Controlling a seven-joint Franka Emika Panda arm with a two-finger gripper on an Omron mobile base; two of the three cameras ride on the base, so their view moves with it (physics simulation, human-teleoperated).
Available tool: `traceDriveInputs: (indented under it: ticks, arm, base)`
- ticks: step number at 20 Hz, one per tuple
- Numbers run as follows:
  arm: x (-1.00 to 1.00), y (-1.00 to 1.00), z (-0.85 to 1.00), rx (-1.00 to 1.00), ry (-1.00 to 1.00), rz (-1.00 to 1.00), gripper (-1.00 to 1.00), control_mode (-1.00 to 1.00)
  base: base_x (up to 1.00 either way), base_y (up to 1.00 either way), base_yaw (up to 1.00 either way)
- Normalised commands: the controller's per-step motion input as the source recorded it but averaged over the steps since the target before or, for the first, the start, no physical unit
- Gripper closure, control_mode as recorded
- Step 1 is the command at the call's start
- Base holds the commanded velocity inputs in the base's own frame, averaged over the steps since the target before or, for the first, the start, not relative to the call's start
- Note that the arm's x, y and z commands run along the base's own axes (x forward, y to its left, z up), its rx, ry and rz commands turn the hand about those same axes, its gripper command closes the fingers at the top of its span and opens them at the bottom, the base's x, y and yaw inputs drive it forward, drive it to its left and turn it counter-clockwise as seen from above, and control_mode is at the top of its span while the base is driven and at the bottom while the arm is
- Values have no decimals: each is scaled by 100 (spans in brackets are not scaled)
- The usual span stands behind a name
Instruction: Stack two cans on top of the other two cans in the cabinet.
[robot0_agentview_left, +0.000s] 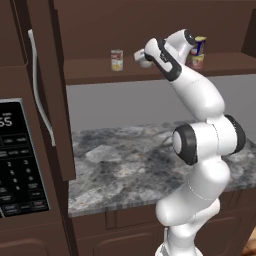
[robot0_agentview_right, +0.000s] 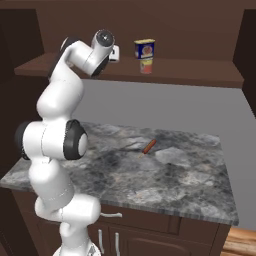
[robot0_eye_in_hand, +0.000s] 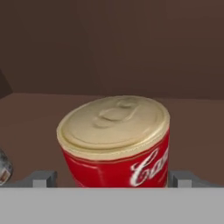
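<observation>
Dark brown wooden cabinet (robot0_agentview_left: 150, 70), long plain shelf board. Grey mottled stone counter (robot0_agentview_left: 125, 165) below, matte.

Gripper (robot0_eye_in_hand: 113, 181) up at the shelf. Red-and-white can (robot0_eye_in_hand: 114, 139) sits between its fingers; cream ridged lid, glossy red wall, short cylinder. Cannot tell whether the jaws are clenched on it or released.

Boxy blue tin (robot0_agentview_right: 144, 49) already rests on the small red-orange can (robot0_agentview_right: 146, 65), far right on the shelf. Silvery-cream can (robot0_agentview_left: 117, 60) stands left, well apart.

Risk, as I judge it: round lid on round base, off-centre placement tips it; loose grasp lets it slip.
</observation>
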Motion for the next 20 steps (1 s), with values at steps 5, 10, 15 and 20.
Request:
traceDriveInputs:
  ticks: [5, 10, 15, 20]
  arm:
    - [18, 0, -6, -3, 0, 2, 100, -100]
    - [13, 0, -18, -7, -2, 2, 100, -100]
    - [-12, -1, -8, -2, -10, 0, 100, -100]
    - [-37, 0, 10, 0, -17, 0, 100, -100]
  base:
    - [0, 0, 0]
    - [0, 0, 0]
    - [0, 0, 0]
    - [0, 0, 0]
